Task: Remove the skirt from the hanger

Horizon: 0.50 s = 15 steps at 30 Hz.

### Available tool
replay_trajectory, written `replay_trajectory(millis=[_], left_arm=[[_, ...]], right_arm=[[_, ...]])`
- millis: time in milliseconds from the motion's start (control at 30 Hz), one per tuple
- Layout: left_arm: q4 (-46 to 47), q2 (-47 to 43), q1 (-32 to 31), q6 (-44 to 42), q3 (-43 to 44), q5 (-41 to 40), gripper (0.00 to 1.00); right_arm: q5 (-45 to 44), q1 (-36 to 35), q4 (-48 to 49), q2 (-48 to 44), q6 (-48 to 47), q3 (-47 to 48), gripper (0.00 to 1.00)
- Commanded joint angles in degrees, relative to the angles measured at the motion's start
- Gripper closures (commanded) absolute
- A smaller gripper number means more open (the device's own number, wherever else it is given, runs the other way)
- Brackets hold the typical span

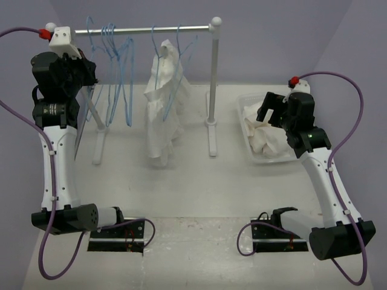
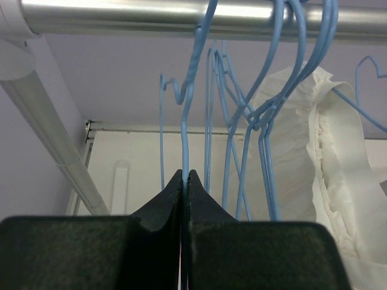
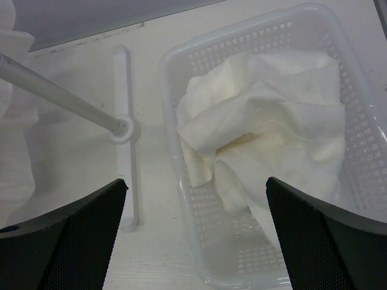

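On your left gripper (image 2: 184, 176) the jaws are clenching tight on the wire of a bare blue hanger (image 2: 184, 133). It is hanging from the metal rail (image 2: 151, 15) beside other blue hangers (image 2: 257, 118). On your right gripper (image 3: 196, 184) the jaws are standing wide apart, grasping nothing, and hovering over the skirt (image 3: 266, 121). The skirt is lying crumpled in the clear plastic basket (image 3: 205, 235) on the counter (image 1: 199, 187), off any hanger. A longer white ruffled garment (image 1: 163, 121) is hanging from the rail on a hanger of its own.
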<state>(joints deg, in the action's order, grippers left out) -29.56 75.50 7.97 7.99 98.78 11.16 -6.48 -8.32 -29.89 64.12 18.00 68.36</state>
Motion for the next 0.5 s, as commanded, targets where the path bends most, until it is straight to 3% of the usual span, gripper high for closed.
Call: replay_trajectory(millis=[0, 167, 200, 300, 367, 433, 467], left_arm=[[2.7, 0.0, 0.3, 2.5, -0.5, -3.3, 1.00], [1.4, 0.1, 0.3, 3.5, -3.0, -4.0, 1.00], [1.7, -0.3, 0.3, 3.6, -3.8, -4.0, 0.85], [1.6, -2.0, 0.3, 3.5, -5.4, -4.5, 0.67], [1.6, -3.3, 0.3, 3.1, -6.1, -4.4, 0.66], [1.3, -4.0, 0.3, 2.9, -6.1, -3.9, 0.47], [1.1, -4.4, 0.3, 2.8, -5.9, -3.7, 0.22]], right_arm=[[-1.1, -0.2, 1.9, 0.3, -1.1, 0.1, 0.01], [-1.2, -0.2, 1.3, 0.7, -1.1, 0.5, 0.01], [-1.0, -0.1, 1.3, 0.7, -1.1, 0.5, 0.01], [-0.8, -0.2, 1.4, 0.4, -1.1, 0.6, 0.01], [-0.7, -0.2, 1.5, 0.1, -1.1, 0.7, 0.01], [-0.2, -0.2, 1.4, -0.1, -1.1, 0.7, 0.01], [-0.1, -0.2, 1.4, -0.1, -1.1, 0.7, 0.01]])
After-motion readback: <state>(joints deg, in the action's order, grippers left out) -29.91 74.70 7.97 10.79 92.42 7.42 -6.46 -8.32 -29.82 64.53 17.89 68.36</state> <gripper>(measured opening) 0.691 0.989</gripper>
